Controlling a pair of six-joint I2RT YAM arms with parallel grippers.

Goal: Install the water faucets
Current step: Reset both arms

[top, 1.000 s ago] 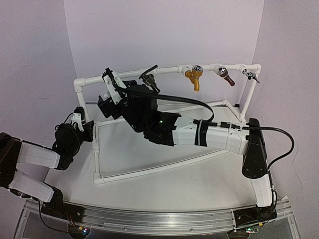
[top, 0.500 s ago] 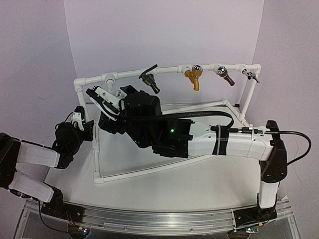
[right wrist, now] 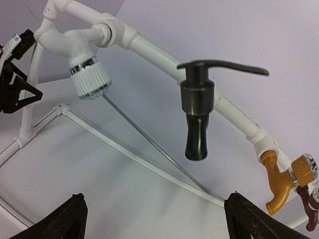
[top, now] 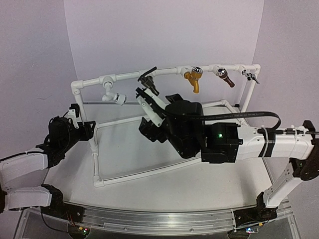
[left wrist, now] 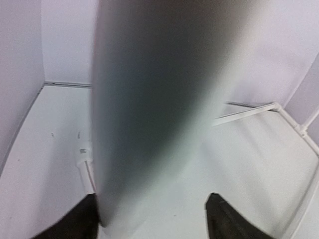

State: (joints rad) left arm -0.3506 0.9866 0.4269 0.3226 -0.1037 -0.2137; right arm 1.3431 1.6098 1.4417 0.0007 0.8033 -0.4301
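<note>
1. Along the top rail [right wrist: 149, 50] of the pipe frame, near its left corner, the white faucet [right wrist: 89, 79] hangs from its fitting with the round end down. The black faucet [right wrist: 197, 117] hangs just to its right, its thin lever pointing towards the gold tap [right wrist: 276, 181] further along the rail.
2. My right gripper [right wrist: 162, 221] hovers below and in front of that rail, roughly between the two faucets. Its fingers are spread as wide as they go, with nothing between them.
3. My left gripper [top: 77, 119] sits by the frame's left post [top: 82, 104]. That wrist's camera is filled by a dark blur [left wrist: 149, 99] standing close between the fingertips. I cannot tell whether those fingers clamp it, merely straddle it or hang free.
4. Both faucets look seated on the rail, so I judge the mounting itself is at its end. The step in hand is letting go and checking.
5. The next move calls for drawing my right arm back towards the near edge of the table, low enough to miss the black lever. My left fingers should be fully clear of the post before that arm moves. If the white faucet proves loose, it needs a fresh grip on its round end and another turn.
</note>
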